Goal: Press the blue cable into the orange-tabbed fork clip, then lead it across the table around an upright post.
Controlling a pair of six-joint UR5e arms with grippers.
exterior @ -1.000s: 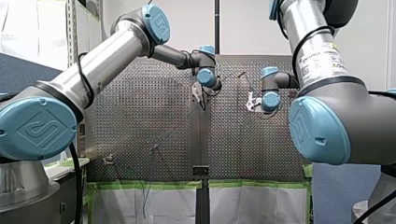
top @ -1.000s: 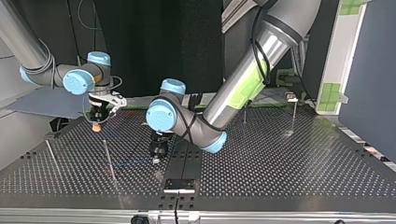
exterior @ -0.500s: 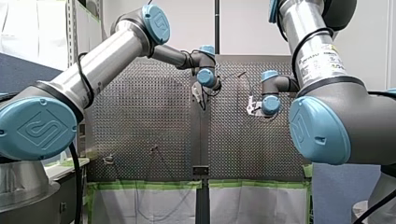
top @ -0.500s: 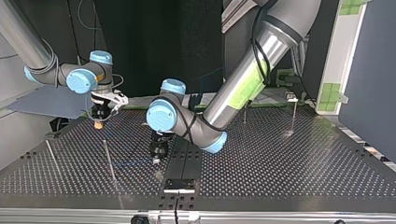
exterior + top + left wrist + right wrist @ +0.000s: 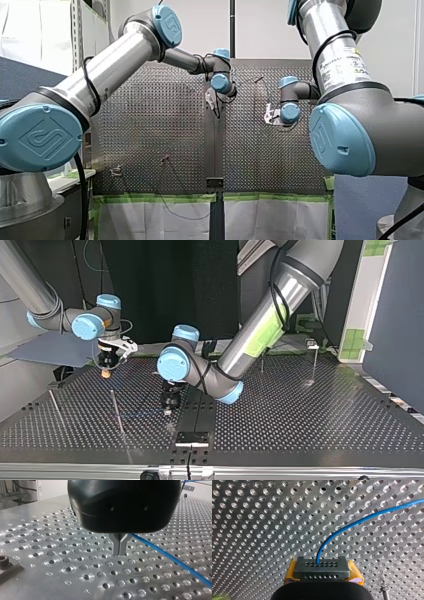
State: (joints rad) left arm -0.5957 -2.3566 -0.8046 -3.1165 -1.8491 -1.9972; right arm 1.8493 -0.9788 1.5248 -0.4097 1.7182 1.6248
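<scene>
One second on: nudged right gripper (image 5: 105, 373) slightly toward top view's middle, pads pinching cable (image 5: 352, 525) above table (image 5: 300, 415). Held left gripper (image 5: 120, 552) steady, fingers pressed together, cable just beside. Likely mid-carry, clip not yet reached.

front | my left end effector (image 5: 213, 102) above perforated table (image 5: 150, 130) | my right end effector (image 5: 269, 113) near, apart

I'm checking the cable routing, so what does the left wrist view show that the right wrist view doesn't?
Only the left wrist view: my left pincer, black with metal tips closed at the table, and a dark bolt. Only the right wrist view: my right pincer with yellow pads, the blue cable leaving it. Both: that cable over the perforated table.
</scene>
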